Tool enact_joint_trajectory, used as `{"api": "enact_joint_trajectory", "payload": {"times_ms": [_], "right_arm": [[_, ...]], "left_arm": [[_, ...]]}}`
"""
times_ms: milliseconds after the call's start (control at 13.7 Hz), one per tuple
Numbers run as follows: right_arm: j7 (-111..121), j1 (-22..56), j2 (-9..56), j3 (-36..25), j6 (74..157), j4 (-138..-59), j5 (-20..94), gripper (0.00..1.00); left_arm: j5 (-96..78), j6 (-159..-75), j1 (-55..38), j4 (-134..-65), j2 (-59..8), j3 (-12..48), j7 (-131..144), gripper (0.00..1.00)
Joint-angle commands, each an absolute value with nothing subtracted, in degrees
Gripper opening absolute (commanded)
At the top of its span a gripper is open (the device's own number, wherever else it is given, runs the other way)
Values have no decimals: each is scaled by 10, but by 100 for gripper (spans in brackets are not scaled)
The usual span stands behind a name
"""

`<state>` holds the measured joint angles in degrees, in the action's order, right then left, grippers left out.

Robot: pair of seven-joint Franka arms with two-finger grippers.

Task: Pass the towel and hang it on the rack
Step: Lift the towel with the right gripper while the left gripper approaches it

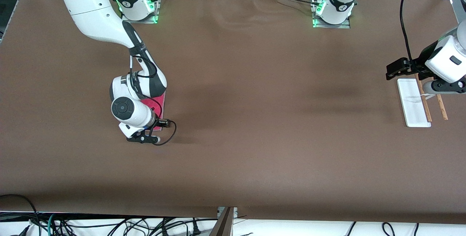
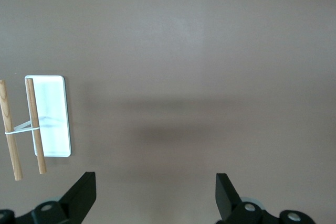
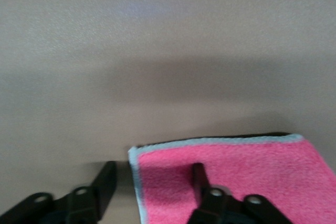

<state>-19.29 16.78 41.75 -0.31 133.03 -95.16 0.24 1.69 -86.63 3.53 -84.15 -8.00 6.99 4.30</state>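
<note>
Front view: the towel (image 1: 157, 105) lies flat on the worktop (image 1: 255, 119) toward the right arm's end, mostly hidden under the right hand (image 1: 143, 138), which is down at the towel's edge nearer the camera. The rack (image 1: 415, 103) stands near the worktop's edge at the left arm's end, with the left hand (image 1: 395, 71) hovering over it, waiting.

Left wrist view: the left hand (image 2: 155, 198) is spread wide and holds nothing; the rack (image 2: 48, 116) shows with its two rods beside the white base.

Right wrist view: the right hand (image 3: 152, 192) straddles the towel's (image 3: 236, 169) hemmed side edge by a corner, one finger (image 3: 198, 179) on the cloth, the other off it, still apart.

The step in hand is likely the pick-up. Next the fingers need to pinch the hem firmly, then lift toward the worktop's middle.
</note>
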Motion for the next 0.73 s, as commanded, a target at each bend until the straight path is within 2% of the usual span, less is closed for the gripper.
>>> {"api": "enact_joint_trajectory", "payload": {"times_ms": [0, 146, 293, 512, 659], "right_arm": [[-184, 166, 407, -4, 1339, -974, 4, 35], [-184, 166, 407, -4, 1339, -974, 4, 15], [-185, 166, 404, -4, 1337, -972, 4, 0], [-182, 166, 393, -3, 1332, -968, 4, 0], [-186, 167, 387, -2, 1292, -942, 7, 0]], "left_arm": [[17, -868, 28, -835, -81, 69, 34, 100], [17, -874, 25, -835, -88, 69, 34, 100], [16, -874, 23, -834, -89, 69, 34, 100], [17, -874, 23, -831, -90, 69, 35, 100], [19, -874, 22, -830, -98, 69, 40, 100]]}}
